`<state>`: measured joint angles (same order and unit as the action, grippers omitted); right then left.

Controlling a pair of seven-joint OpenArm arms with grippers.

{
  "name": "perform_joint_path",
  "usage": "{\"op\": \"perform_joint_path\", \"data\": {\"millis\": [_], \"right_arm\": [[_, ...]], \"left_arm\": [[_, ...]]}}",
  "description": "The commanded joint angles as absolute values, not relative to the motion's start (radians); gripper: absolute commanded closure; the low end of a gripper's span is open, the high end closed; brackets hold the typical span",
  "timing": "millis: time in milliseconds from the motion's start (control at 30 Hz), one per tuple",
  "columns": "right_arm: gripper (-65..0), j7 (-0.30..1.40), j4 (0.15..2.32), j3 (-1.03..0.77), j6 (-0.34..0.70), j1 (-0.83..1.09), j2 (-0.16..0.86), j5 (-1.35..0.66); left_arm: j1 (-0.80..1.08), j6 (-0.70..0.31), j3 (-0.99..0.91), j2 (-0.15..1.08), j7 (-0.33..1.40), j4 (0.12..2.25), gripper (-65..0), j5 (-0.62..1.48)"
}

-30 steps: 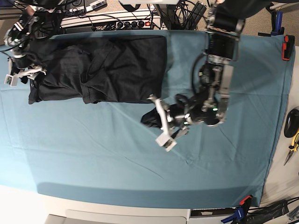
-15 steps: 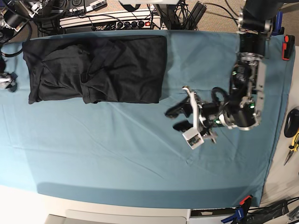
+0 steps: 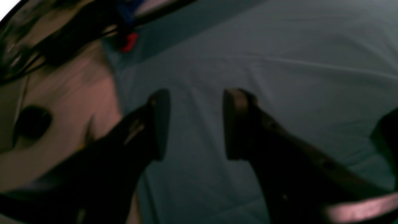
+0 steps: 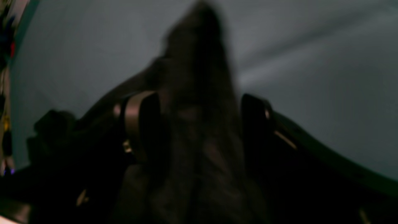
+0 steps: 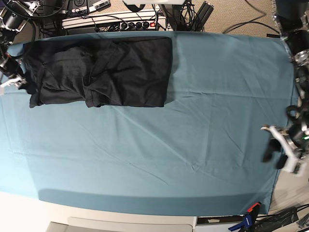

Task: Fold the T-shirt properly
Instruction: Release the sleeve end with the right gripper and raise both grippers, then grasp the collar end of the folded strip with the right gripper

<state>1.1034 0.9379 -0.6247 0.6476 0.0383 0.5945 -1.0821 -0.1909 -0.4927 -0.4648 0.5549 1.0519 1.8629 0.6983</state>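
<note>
The T-shirt [image 5: 104,72] lies folded into a rough rectangle at the far left part of the table, a matte charcoal-black cotton mass with soft ridges and overlapping flaps, its right edge straight and its left end bunched. Under it the teal cloth [image 5: 159,159] spreads smooth, with a few long shallow creases. The left gripper [image 5: 277,155] hangs at the cloth's right edge, well apart from the shirt, its dark flat-padded fingers [image 3: 160,124] spread apart with only bare cloth between them. The right gripper [image 4: 199,124] sits at the table's far left end by the shirt; its jaws stand wide apart, and blurred dark fabric fills the gap without being pinched.
</note>
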Motion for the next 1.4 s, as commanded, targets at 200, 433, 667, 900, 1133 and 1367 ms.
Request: {"op": "perform_joint_path", "data": {"millis": [200,433,667,900,1133,1367], "right_arm": [[-40.5,1.276,0.933,-0.483,0.63,0.056,0.569,-1.073],[-40.5,1.312,0.934,-0.485,0.631,0.101,0.609,-1.074],[-37.8,1.316,0.934,-0.485,0.632,0.139,0.625,-1.097],[-2.4,1.355,0.935,-0.485,0.631,0.138,0.626,-1.198],[0.0,1.396,1.022,-0.485,0.666,0.139,0.578,-1.451],[0.0,1.396,1.364,-0.485,0.679,0.139,0.327,-1.372]], "left_arm": [[-0.072,-0.494,-0.59,0.585,1.028,1.876,-28.6,0.738],[-0.01,-0.494,-0.607,0.584,1.028,1.876,-28.6,0.737],[-0.011,-0.489,-0.607,0.585,1.028,1.876,-28.5,0.738],[-0.011,-0.49,-0.607,0.585,1.023,1.876,-28.1,0.741],[-0.016,-0.49,-0.607,0.604,1.001,1.876,-24.0,0.741],[-0.019,-0.489,-0.651,0.69,0.995,1.876,-24.0,0.744]]}}
